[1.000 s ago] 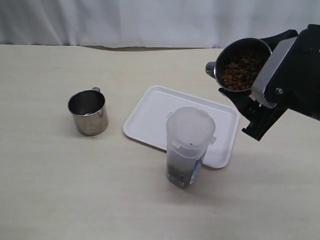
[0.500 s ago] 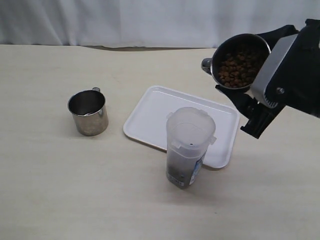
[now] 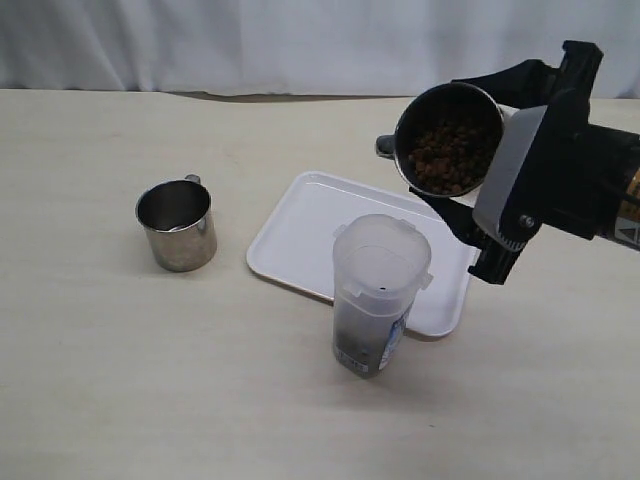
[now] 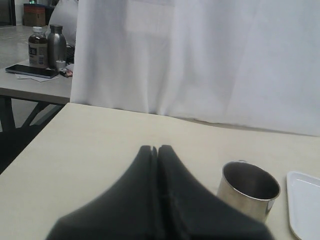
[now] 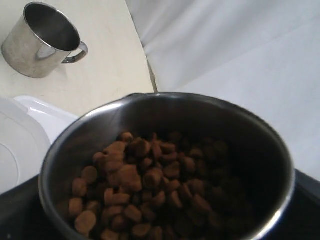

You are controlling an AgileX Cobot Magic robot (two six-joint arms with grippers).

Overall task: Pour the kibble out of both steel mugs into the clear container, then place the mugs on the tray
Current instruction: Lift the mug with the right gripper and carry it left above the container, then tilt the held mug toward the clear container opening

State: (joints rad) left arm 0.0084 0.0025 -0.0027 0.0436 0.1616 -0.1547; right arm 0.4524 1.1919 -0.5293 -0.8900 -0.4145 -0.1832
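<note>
The right gripper [image 3: 450, 140] is clamped wide around a shiny cylindrical steel mug [image 3: 418, 112], tilted, with round brown kibble [image 3: 445, 162] heaped inside; it hangs above the far right part of the flat, low-rimmed white tray [image 3: 310, 215], clear of the frosted clear container [image 3: 380, 275] standing at the tray's near rim; the second steel mug [image 3: 177, 228] stands upright and empty, well to the left on the open matte table [image 3: 100, 350]; the left gripper [image 4: 157, 150] has its dark fingers pressed together.

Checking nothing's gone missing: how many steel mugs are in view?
2. One mug stands on the table, left of the tray; the other mug, holding kibble, is tilted in the right tool.
</note>
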